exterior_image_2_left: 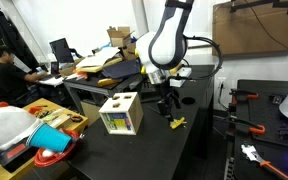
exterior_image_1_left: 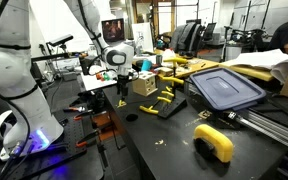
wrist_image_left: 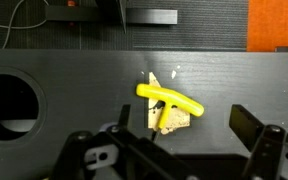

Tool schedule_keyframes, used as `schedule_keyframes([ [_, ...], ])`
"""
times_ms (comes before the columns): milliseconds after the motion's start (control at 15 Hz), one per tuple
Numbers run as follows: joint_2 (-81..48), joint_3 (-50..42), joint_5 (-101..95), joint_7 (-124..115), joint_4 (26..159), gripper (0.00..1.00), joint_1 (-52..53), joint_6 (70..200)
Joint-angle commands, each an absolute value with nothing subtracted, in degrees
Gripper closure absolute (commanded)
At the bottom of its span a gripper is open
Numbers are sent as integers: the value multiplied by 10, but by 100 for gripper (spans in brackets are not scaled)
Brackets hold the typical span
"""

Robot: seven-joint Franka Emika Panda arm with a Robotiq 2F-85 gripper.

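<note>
1. The jaws are spread wide and nothing is held. In the wrist view one stands at each lower corner, so clear room is left between them.
2. A small yellow piece [wrist_image_left: 169, 97] is framed almost midway between the jaws, which suggests the arm [exterior_image_2_left: 169, 40] has been lined up directly over it.
3. The yellow piece lies slanted across a tan chipped patch of the tabletop [wrist_image_left: 172, 120]. It is therefore lying on the surface rather than propped a little off it.
4. In an exterior view the same yellow piece [exterior_image_2_left: 179, 123] is seen just below the jaws, near the surface's edge. The jaws are not touching it.
5. A wooden box [exterior_image_2_left: 121, 113] with cut-out holes stands upright just beside the piece, and its openings are kept unobstructed. It is also seen in an exterior view [exterior_image_1_left: 144, 85].
6. A blue lid [exterior_image_1_left: 224, 88] is set well apart, farther along the surface and out of the arm's way.
</note>
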State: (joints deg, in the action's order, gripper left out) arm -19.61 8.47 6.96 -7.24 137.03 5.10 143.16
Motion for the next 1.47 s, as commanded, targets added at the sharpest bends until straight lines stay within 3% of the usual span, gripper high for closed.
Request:
schedule_keyframes([
  [0, -209, 80, 93, -86, 1359, 0, 57, 1427],
  [1400, -284, 28, 115, -222, 1313, 0, 91, 1449],
])
